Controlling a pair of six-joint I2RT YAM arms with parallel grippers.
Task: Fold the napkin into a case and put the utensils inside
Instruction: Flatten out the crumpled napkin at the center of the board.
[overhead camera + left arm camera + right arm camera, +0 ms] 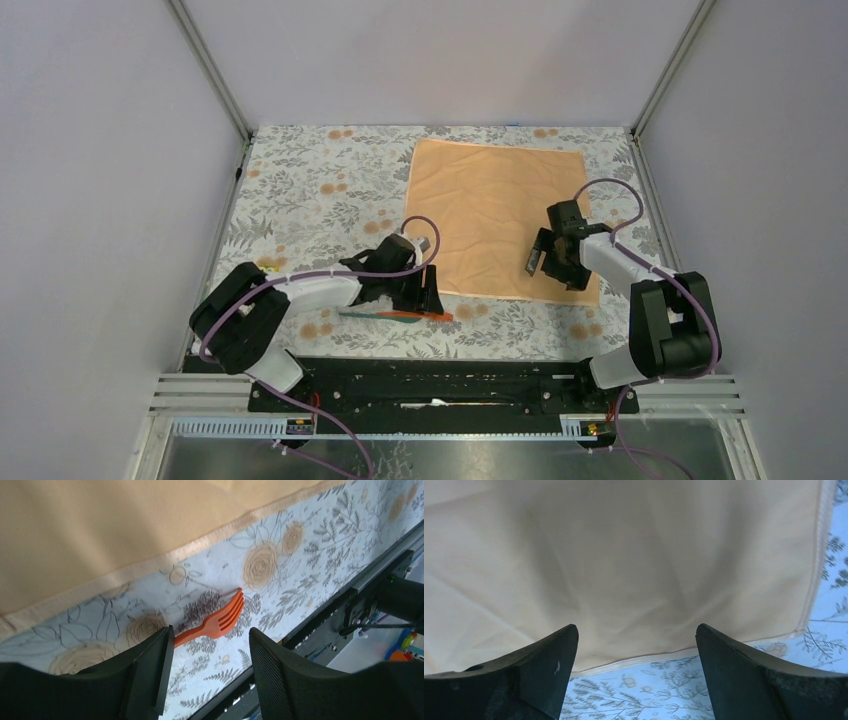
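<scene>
The peach-orange napkin [495, 210] lies spread flat as one square on the floral tablecloth; no case is in view. Two utensils lie partly side by side near the front edge: a teal one [365, 314] and an orange-red fork [428, 316]. My left gripper [420, 300] hovers low just behind them, open. In the left wrist view the fork [220, 620] lies beyond the gripper [210, 637], its handle running behind the left finger [150, 670], with the napkin [125, 525] further off. My right gripper [553, 272] is open above the napkin's near right part. In its wrist view the gripper [636, 630] frames the napkin [624, 555] hem.
The grey floral tablecloth [320, 200] covers the table between white walls. A black rail [430, 385] with the arm bases runs along the near edge, close in front of the utensils; it shows in the left wrist view as a dark rail [350, 595].
</scene>
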